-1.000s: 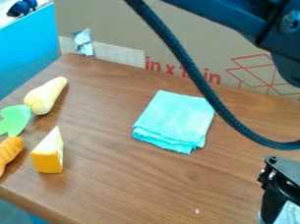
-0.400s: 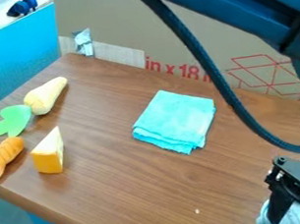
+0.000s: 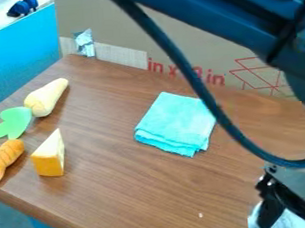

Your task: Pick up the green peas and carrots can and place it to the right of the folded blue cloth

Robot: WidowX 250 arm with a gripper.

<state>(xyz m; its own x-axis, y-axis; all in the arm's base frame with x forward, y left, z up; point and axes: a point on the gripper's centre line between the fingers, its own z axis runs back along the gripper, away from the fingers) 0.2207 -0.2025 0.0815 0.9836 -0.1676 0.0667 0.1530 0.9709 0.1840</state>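
Red print (image 3: pixel 154 65) on cardboard (image 3: pixel 103 20), turquoise cloth (image 3: pixel 175 124) left of the lower-right tool (image 3: pixel 269 207), wide or narrow state unclear.

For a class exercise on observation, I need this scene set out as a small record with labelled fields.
surface: brown wood-grain table
cloth: turquoise cloth, folded, lying flat
pale toy: bulb-shaped root, against green leaf piece
orange toy: ridged carrot shape, by the table's edge
wedge: yellow and cream cheese shape, upright, apart from the others
pincer: black pincer at the lower right; the cloth is to its left
pincer load: cannot tell
backdrop: cardboard with red print
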